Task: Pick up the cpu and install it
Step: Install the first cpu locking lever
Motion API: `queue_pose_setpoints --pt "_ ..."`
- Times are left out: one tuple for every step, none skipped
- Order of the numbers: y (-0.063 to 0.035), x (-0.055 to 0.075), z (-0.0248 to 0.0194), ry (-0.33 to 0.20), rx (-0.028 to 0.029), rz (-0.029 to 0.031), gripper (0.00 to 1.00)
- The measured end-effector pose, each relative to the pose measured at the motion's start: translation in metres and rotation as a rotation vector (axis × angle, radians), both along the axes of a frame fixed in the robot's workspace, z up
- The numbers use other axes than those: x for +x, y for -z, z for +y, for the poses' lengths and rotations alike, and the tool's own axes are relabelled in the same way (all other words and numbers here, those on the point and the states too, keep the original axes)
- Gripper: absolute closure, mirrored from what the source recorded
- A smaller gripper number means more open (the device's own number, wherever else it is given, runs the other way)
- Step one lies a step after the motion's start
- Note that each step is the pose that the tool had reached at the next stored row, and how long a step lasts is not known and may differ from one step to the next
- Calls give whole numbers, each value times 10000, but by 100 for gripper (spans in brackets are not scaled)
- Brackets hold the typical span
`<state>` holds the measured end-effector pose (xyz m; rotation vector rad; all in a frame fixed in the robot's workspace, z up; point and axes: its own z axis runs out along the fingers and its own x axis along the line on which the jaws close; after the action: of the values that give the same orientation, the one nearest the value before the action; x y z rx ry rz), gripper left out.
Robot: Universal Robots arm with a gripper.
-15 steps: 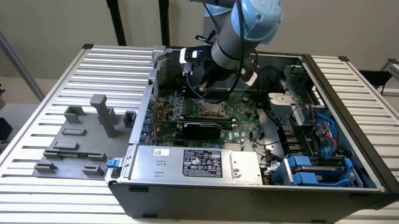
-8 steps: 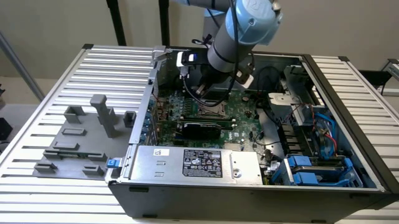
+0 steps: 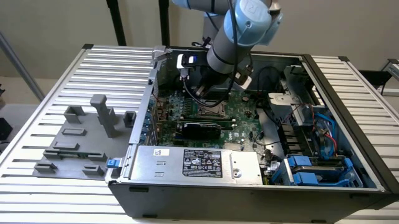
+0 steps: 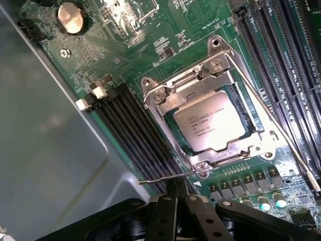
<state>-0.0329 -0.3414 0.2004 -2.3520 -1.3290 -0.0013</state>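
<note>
The cpu point(image 4: 209, 127) lies flat in the socket on the green motherboard point(image 4: 150, 30), its pale metal top showing through the window of the silver retention frame point(image 4: 200, 85) that sits around it. It is square, so no long axis matters; its edges run on a slant across the wrist view, in line with the frame. The fingers point(image 4: 177, 201) are pressed together with nothing between them, their tips just off the frame's corner nearest them, beside a thin wire lever point(image 4: 165, 177) that crosses in front of them. From the fingers the cpu lies ahead, past that corner, near but not touching. It looks already seated rather than waiting to be picked up.

Several lines of dark print run across the cpu's top, too fine to read. In the exterior view the arm point(image 3: 240, 37) reaches down into the open computer case point(image 3: 262, 196), and the power supply point(image 3: 196, 163), near the case's front wall, carries a black label whose text cannot be made out.
</note>
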Motion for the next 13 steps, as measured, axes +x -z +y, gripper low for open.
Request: queue_pose_setpoints --pt "1 0 2 0 -75 1 89" --pt "1 1 2 -2 -124 2 89" --pt "1 2 3 -2 -164 7 89" --pt "1 3 3 -1 -198 12 89" --pt "2 4 3 -1 -212 15 89" --pt "6 12 3 1 -213 19 89" --pt "11 26 4 1 -214 27 89" --pt "17 43 5 0 -214 33 89" --pt "23 65 6 -1 -215 44 89" --pt "29 90 7 0 -215 56 89" --pt "35 116 7 0 -216 69 89" --pt "40 141 9 -1 -217 85 89" --pt "45 165 13 -2 -217 102 89"
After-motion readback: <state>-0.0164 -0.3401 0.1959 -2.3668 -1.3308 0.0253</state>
